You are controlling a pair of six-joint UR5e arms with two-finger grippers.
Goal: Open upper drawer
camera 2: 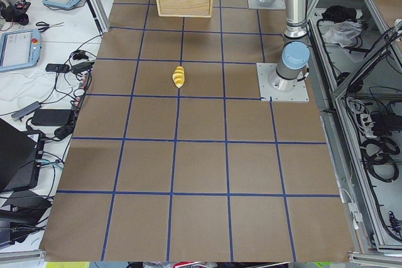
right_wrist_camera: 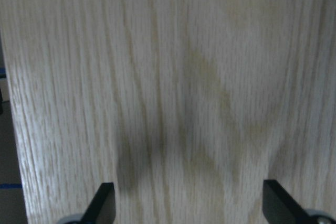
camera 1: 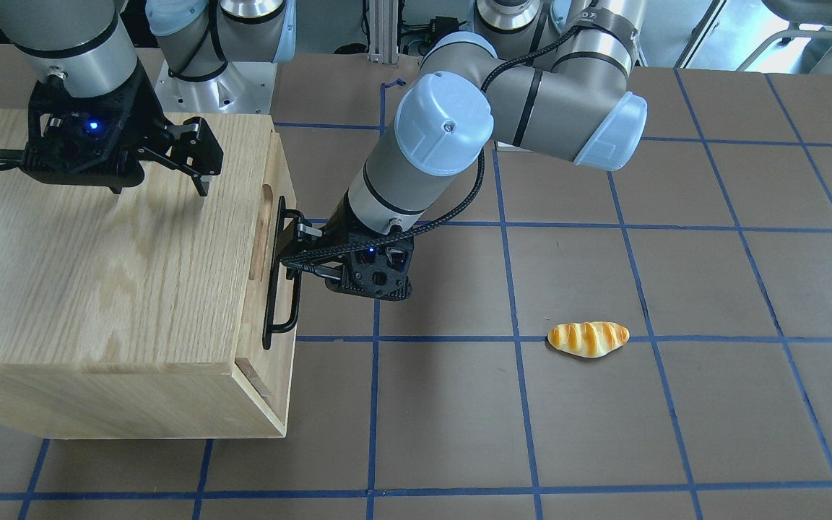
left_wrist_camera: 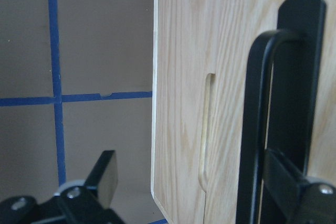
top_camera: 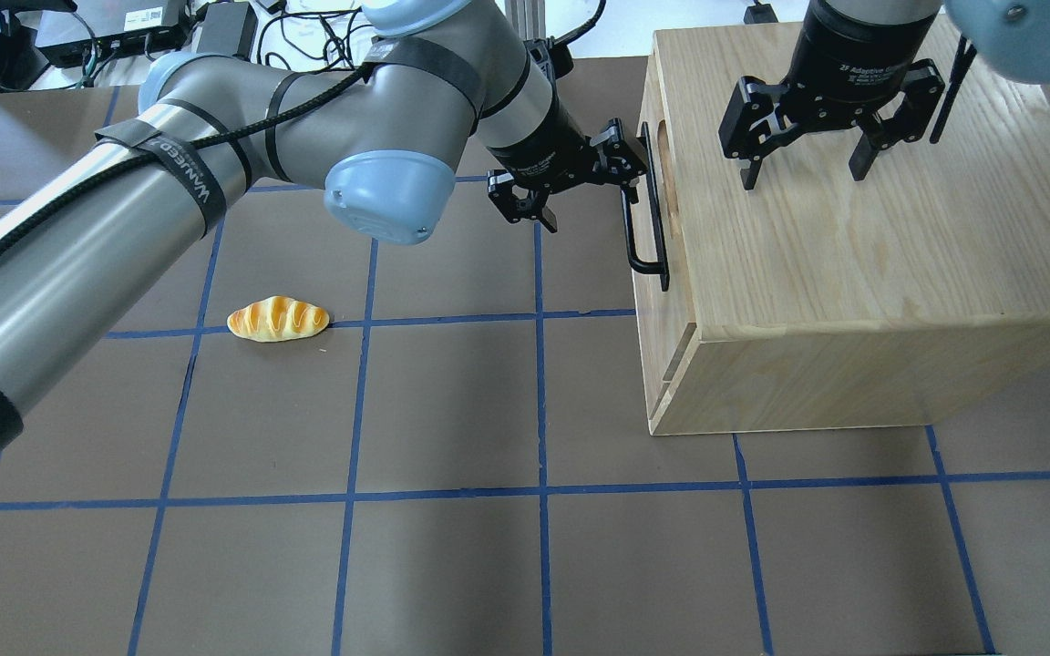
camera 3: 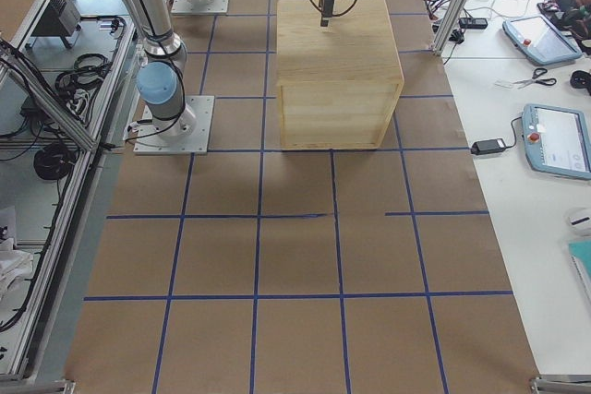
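Taped table [top_camera: 452,565], left end effector [top_camera: 594,199] straddling upper drawer [left_wrist_camera: 184,103] handle [left_wrist_camera: 256,129]

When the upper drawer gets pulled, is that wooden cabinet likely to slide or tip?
Tipping seems unlikely: the cabinet is broad with a flat base. It might slide on the smooth table, since nothing visibly fixes it. The right gripper, open over its top, could brace it; contact can't be confirmed.
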